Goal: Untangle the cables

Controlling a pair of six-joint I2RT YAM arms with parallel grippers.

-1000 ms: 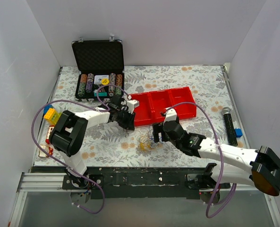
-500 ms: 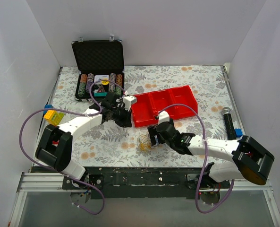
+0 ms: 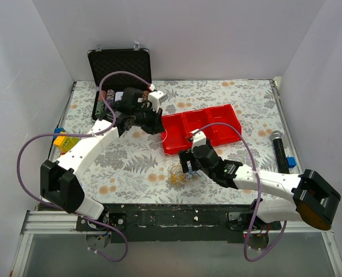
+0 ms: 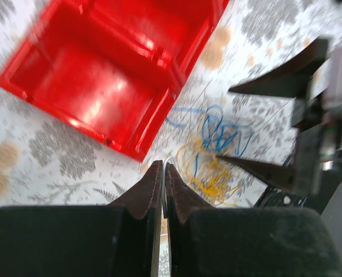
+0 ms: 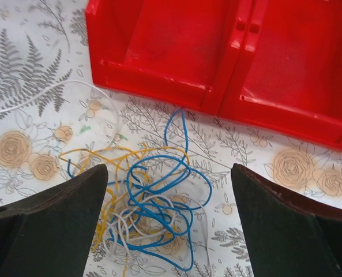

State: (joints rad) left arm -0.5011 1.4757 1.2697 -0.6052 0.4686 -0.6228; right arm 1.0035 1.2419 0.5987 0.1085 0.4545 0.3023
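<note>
Left gripper (image 4: pixel 164 164): fingers pressed flat together with no gap. A bit of white wire (image 4: pixel 168 160) shows right at their tips, pinched there as far as the wrist view tells.
Right gripper (image 5: pixel 169 167): fingers spread wide and holding nothing, one on each side of the cables (image 5: pixel 145 199).
Cables: a loose tangle of blue, yellow and white loops on the flowered table (image 5: pixel 26 52). It lies between the right fingers and touches neither (the blue loops lie uppermost).
White wire: one strand leaves the tangle, curves past one of the right fingers and runs out of that wrist view.
Red tray (image 5: pixel 159 81): just beyond the right fingertips, with its near wall close to the tangle's farthest blue loop. From the left fingers it sits ahead and to the left of the tips.
Tangle from the left fingers: just ahead and to the right of the tips, between the two black fingers of the right gripper.
</note>
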